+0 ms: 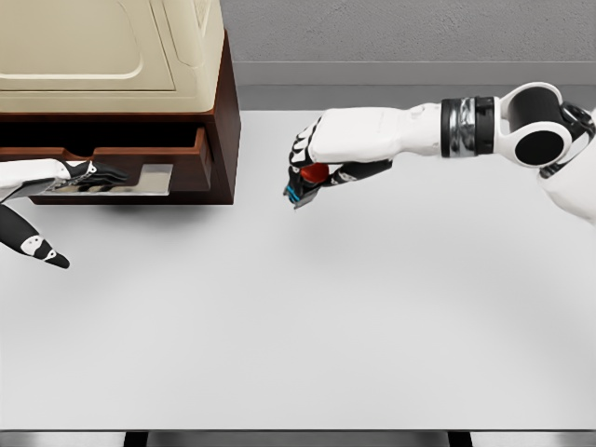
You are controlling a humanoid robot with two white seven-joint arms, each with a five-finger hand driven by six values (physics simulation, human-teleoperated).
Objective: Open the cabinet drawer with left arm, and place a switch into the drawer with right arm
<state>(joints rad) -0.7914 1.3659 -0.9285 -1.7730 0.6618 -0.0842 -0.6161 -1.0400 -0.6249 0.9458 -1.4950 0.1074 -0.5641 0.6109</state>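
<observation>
A brown cabinet (222, 121) stands at the table's back left with a cream top. Its drawer (177, 154) is pulled out toward me. My left hand (88, 175) rests on the drawer's silver handle plate (140, 180), fingers nearly straight. My right hand (312, 172) hovers above the table to the right of the cabinet, shut on a small switch (304, 189) with red, black and blue parts. The switch hangs lifted off the table, roughly level with the drawer front.
The white table (298, 326) spreads wide in front of me. A grey wall (410, 33) runs behind it. The cabinet's right side panel stands between the switch and the drawer opening.
</observation>
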